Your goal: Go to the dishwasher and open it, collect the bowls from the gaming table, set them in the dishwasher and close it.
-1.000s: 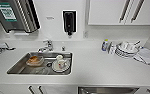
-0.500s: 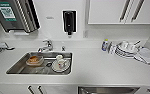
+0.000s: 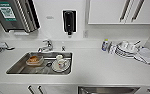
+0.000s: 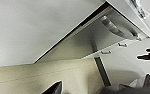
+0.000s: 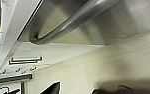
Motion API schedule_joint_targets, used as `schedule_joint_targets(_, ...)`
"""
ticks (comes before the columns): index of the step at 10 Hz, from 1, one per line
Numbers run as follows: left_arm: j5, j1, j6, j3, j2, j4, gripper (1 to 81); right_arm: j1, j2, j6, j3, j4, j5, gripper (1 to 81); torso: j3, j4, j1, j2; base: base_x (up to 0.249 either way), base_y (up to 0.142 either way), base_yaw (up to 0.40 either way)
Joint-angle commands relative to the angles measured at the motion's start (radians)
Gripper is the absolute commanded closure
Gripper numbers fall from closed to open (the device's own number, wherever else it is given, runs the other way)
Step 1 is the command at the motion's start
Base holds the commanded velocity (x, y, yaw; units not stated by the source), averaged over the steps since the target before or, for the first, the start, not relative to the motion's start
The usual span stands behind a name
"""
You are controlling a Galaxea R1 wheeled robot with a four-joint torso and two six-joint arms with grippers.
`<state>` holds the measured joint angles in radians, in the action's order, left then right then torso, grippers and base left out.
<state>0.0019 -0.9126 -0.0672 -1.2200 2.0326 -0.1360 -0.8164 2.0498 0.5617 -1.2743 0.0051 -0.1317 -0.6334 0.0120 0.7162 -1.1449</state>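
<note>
The dishwasher (image 3: 108, 90) shows as a brushed steel strip under the counter's front edge, right of the sink. Its steel front and bar handle (image 5: 76, 22) loom large and close in the right wrist view, with my right gripper (image 5: 78, 90) just below the handle and apart from it. In the left wrist view the dishwasher front (image 4: 116, 25) stands further off among white cabinet fronts, and my left gripper (image 4: 91, 90) hangs low near the pale floor. The bowls and the gaming table are out of view.
A white counter (image 3: 98, 67) holds a steel sink (image 3: 16, 68) with a cup on a plate (image 3: 60, 64) and an orange item in a dish (image 3: 34, 60). Stacked white dishes (image 3: 126, 48) and a small bottle (image 3: 105, 45) stand at the back right. Wall cabinets (image 3: 121, 11) hang above.
</note>
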Motion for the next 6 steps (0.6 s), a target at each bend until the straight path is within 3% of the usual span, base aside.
schedule_joint_targets(1, 0.056, 0.077, 0.000, -0.016, -0.012, -0.008, 1.0, 0.202, 0.006, 0.133, -0.066, 0.010, -0.180, 1.0, 0.000, 0.000, 0.000, 0.000, 0.000, 0.000, 0.000)
schedule_joint_targets(6, 0.056, 0.068, -0.002, -0.067, 0.035, -0.002, 1.0, 0.332, 0.084, 0.277, -0.227, 0.010, -0.368, 1.0, -0.001, 0.000, 0.000, 0.000, 0.000, 0.000, 0.000)
